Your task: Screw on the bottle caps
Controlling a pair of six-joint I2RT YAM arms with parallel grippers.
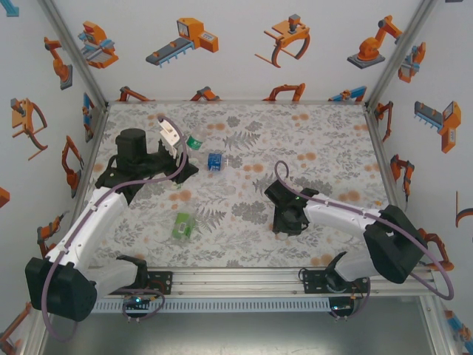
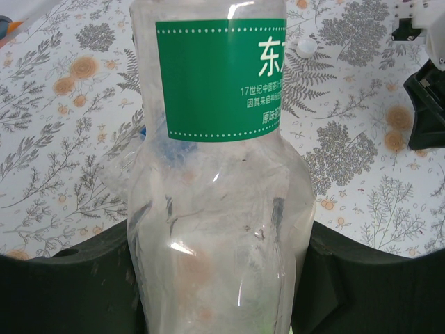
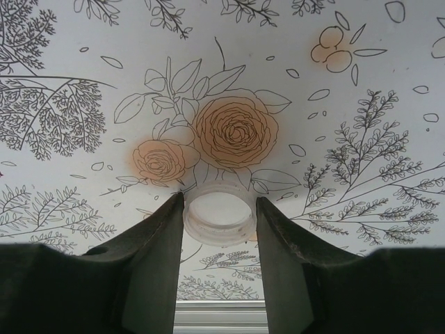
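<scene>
Top external view: floral table (image 1: 325, 140), with the left pincer (image 1: 179, 144) far back and the right pincer (image 1: 290, 219) nearer. The left pincer is clamped on the slim bottle (image 2: 215, 174), whose green label sits beyond its fingers. The blue bottle (image 1: 214, 163) stands just right of it. The green bottle (image 1: 181, 225) lies well left of the right pincer. The right pincer grips a cap (image 3: 219, 217) between its fingers. A second cap (image 2: 306, 47) lies beyond the left pincer.
</scene>
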